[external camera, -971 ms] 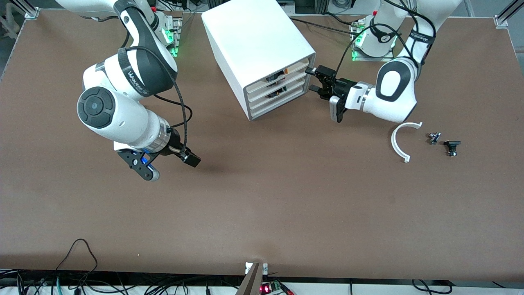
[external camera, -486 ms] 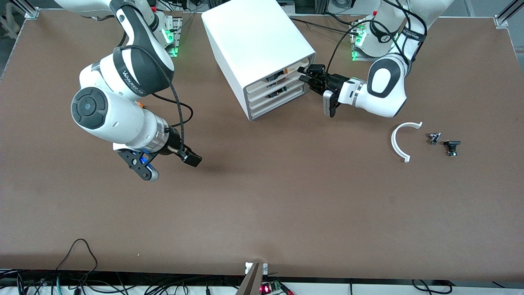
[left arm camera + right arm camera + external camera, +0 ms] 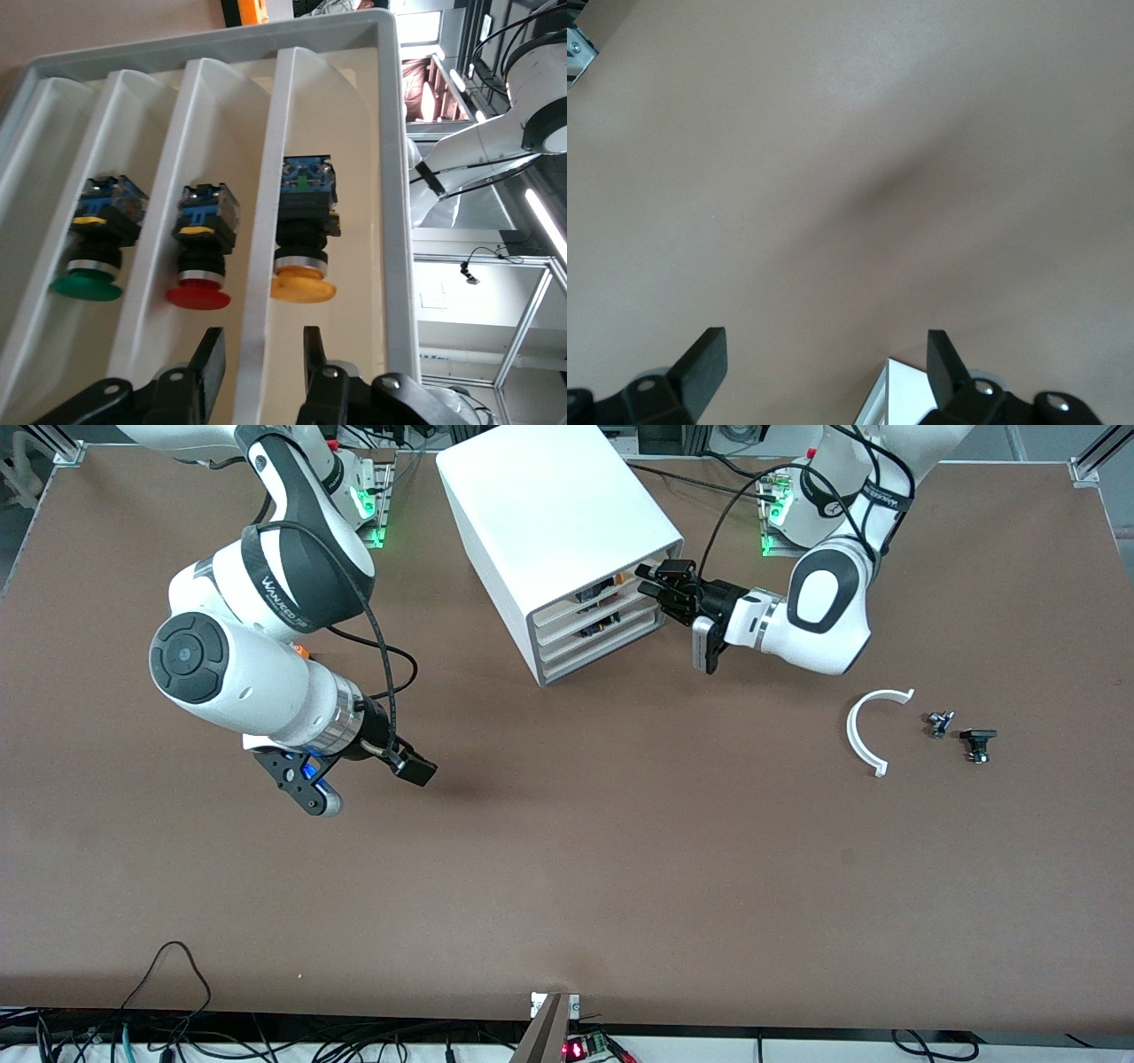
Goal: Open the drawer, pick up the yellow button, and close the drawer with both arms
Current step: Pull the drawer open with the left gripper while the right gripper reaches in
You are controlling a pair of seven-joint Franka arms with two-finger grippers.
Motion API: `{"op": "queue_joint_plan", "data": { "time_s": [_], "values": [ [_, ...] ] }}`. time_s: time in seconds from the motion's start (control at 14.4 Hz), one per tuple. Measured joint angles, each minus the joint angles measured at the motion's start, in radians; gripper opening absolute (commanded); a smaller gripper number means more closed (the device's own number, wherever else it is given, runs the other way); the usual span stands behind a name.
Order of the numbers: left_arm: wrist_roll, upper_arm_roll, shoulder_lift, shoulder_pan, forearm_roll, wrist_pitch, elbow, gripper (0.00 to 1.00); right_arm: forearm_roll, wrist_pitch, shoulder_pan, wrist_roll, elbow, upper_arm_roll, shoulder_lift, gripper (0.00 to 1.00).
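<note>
The white cabinet (image 3: 549, 505) stands at the robots' end of the table, all four drawers pushed in. My left gripper (image 3: 652, 582) is at the front of the uppermost drawer (image 3: 563, 607). In the left wrist view the gripper (image 3: 261, 350) is open, and its fingers (image 3: 210, 354) straddle the edge of that drawer's cream slat (image 3: 341, 124) without closing on it. The button (image 3: 303, 289), with its orange-yellow cap and black-and-blue body, shows in the slot of that drawer. My right gripper (image 3: 368, 786) is open and empty over bare table toward the right arm's end; in its own view the gripper (image 3: 824, 363) sees mostly table.
A red button (image 3: 198, 295) and a green button (image 3: 87, 285) show in the two drawers below. A white curved piece (image 3: 864, 731) and two small black parts (image 3: 937, 724) (image 3: 977, 742) lie toward the left arm's end, nearer the front camera than the cabinet.
My left gripper has moved in toward the cabinet until it reached the uppermost drawer's front. The right arm has shifted slightly; its gripper stays open over the same spot.
</note>
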Motion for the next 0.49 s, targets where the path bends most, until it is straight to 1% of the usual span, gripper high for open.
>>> {"op": "queue_joint_plan", "data": {
  "time_s": [0.07,0.14,0.21,0.49],
  "values": [
    [0.005,-0.01,0.0,0.0,-0.008,0.001,-0.008,0.26,0.0,-0.001,0.001,0.0,0.0,0.0,0.0,1.0],
    [0.012,-0.014,0.0,0.0,-0.017,0.003,-0.013,0.07,0.0,-0.001,0.002,0.0,0.0,0.0,0.0,1.0],
    [0.022,-0.015,0.0,0.0,-0.018,0.006,-0.018,0.0,0.0,-0.001,0.003,0.0,0.0,0.0,0.0,1.0],
    [0.042,-0.015,0.007,0.002,-0.018,0.017,-0.025,0.0,0.0,-0.001,0.005,0.0,0.012,0.0,0.0,1.0]
  ]
}}
